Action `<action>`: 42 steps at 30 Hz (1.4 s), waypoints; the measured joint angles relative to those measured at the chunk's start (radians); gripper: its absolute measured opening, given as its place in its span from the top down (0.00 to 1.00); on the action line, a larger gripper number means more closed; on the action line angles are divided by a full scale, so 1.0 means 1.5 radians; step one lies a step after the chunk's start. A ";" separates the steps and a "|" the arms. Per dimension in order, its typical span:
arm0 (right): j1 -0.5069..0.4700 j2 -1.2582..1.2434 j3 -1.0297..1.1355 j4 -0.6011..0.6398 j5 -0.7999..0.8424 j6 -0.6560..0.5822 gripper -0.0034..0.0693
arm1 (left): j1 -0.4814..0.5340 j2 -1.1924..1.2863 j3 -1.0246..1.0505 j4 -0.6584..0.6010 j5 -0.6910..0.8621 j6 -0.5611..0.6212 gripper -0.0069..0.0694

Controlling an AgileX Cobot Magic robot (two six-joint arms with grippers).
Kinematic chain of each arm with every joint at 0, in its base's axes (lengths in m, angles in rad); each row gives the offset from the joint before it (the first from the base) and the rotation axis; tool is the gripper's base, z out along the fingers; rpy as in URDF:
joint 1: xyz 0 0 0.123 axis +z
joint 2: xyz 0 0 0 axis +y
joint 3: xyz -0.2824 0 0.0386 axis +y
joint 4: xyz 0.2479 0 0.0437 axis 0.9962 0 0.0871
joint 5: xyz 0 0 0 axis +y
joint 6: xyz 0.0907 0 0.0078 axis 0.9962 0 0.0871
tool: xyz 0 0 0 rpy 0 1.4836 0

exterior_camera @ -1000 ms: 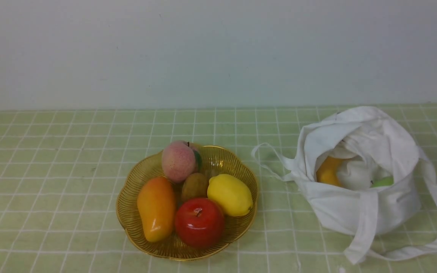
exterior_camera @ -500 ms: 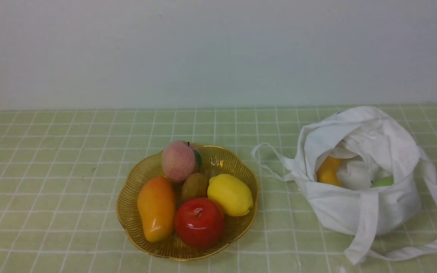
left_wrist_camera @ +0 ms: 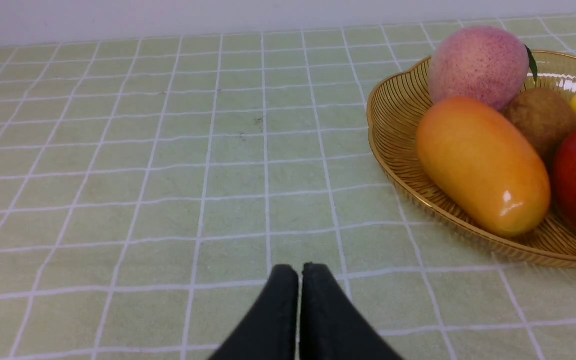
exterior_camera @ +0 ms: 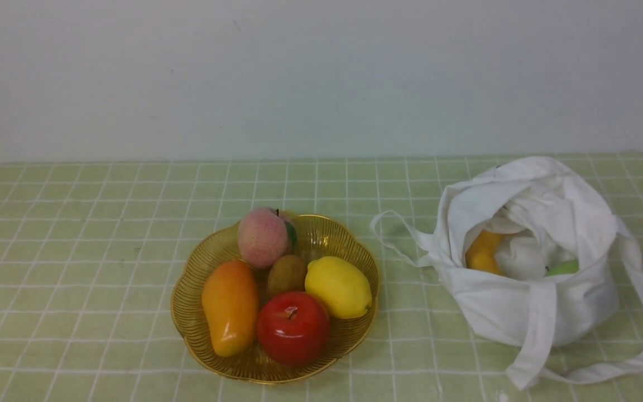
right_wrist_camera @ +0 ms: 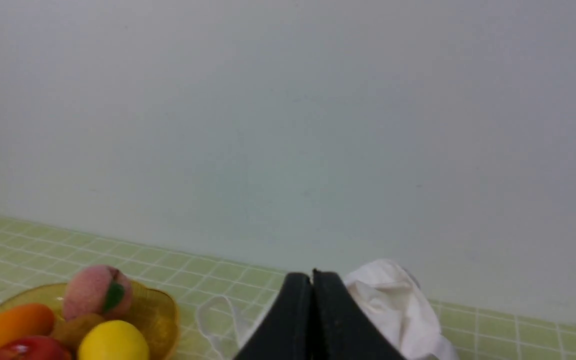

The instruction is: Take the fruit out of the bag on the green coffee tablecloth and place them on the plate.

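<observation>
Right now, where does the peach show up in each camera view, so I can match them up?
Front view: the peach sits at the far-left part of the plate.
Left wrist view: near that picture's upper right corner, beside the mango.
Right wrist view: in that picture's lower left, above the lemon.
Shared landmark: the kiwi, next to the peach in all three.

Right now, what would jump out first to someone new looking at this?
Probably the glossy red apple, at the near side of the amber dish, with a bright yellow lemon beside it. Next, the white cloth bag slumped to the right, a patch of orange-yellow fruit showing inside.
</observation>
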 joint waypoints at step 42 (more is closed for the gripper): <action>-0.205 0.001 0.193 -0.002 -0.014 0.030 0.97 | 0.000 0.000 0.000 0.000 0.000 0.000 0.92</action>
